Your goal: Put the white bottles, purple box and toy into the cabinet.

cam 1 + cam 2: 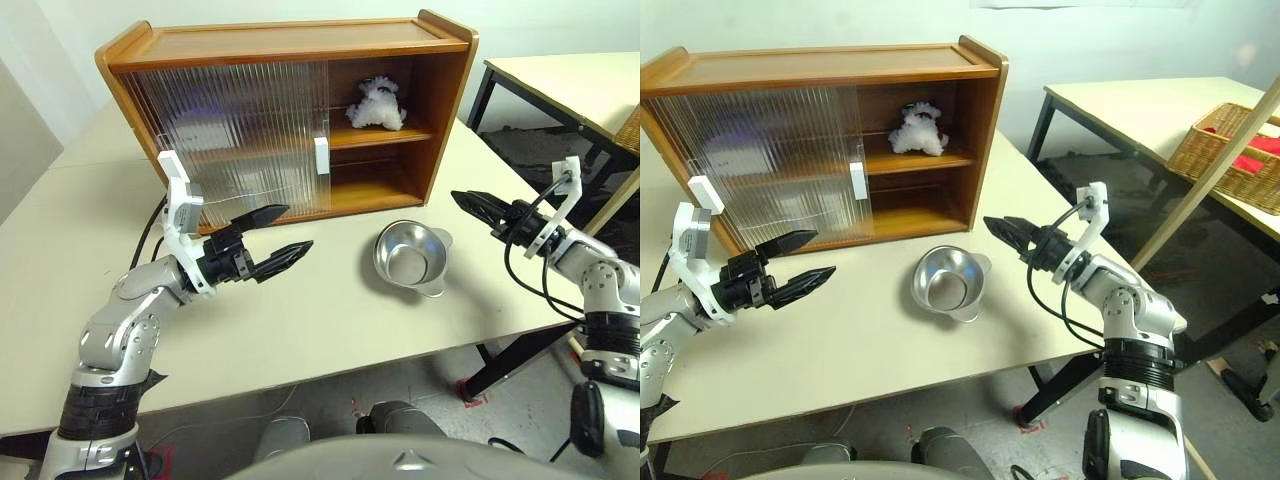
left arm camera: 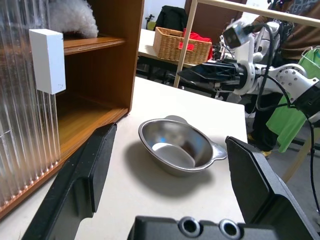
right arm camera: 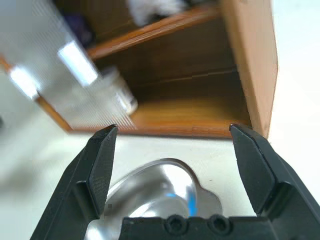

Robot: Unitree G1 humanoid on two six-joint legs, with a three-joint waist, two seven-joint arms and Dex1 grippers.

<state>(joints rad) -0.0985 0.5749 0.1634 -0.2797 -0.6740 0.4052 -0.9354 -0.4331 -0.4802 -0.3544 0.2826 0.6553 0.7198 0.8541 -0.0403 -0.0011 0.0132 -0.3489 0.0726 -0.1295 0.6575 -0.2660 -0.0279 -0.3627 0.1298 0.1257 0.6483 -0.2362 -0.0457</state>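
We see the left gripper (image 1: 278, 234) hovering over the cream counter (image 1: 300, 320), black fingers spread wide, nothing held. The right gripper (image 1: 1006, 231) hangs over the counter's right part, jaws also wide apart and empty, pointing toward the left.

The large brown wooden cabinet (image 1: 300, 40) with ribbed translucent sliding doors (image 1: 240, 130) stands just beyond the left gripper, across the counter from the right gripper. Doors are slid to the left side, white rectangular handles (image 1: 321, 156) showing, leaving the right bay open.

The small white plush toy (image 1: 376, 104) sits on the upper shelf of that open bay, up and ahead of both grippers, well apart from them. In the right wrist view a white squat plastic jar with a label (image 3: 120, 95) shows on the lower shelf behind the ribbed door, beyond the right gripper's fingers. A second jar we cannot make out. A blurry purplish patch behind the doors on the upper shelf, cannot tell what it is.

A round steel bowl with small handles (image 1: 410, 258) rests on the counter between the two grippers, nearer the right one, touched by neither. A woven basket with red contents (image 1: 1230, 150) sits on another table far behind the right gripper.
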